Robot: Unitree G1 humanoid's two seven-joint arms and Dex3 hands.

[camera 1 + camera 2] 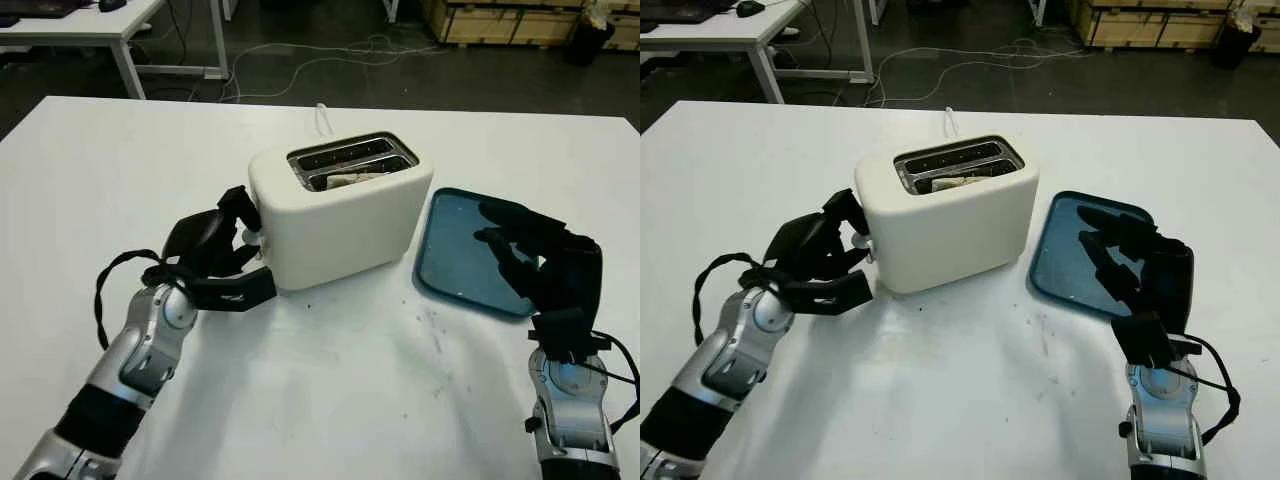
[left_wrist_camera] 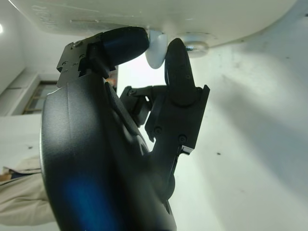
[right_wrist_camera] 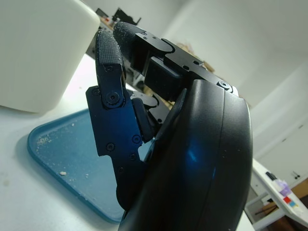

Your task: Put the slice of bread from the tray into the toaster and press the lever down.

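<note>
A cream-white toaster (image 1: 340, 205) with rounded corners and a smooth matte shell stands near the middle of the white table (image 1: 100, 170). Its two dark slots run along the top, and the slice of bread (image 1: 352, 179) sits sunk in the nearer slot, only a pale, rough edge showing above the metal rim.

The left hand (image 1: 215, 255) is at the toaster's left end, black and glossy on its shell, with its fingers (image 2: 179, 72) curled in against that end face. From the head camera a small white knob, the lever (image 1: 249, 236), peeks out between the black fingertips. The left wrist view adds what the head camera cannot: two rubbery fingertips close on either side of the rounded white lever, right under the toaster's pale wall, seemingly pinching it, though actual contact is hard to confirm.

To the right of the toaster lies a blue tray (image 1: 450, 250), a shallow rounded rectangle with a raised lip, its near-left corner just beside the toaster's base. The right hand (image 1: 535, 260) hovers over the tray's right part, open and holding nothing. The right wrist view shows pale crumbs scattered on the tray's smooth blue floor, and the textured pads on the fingertips of that hand.
</note>
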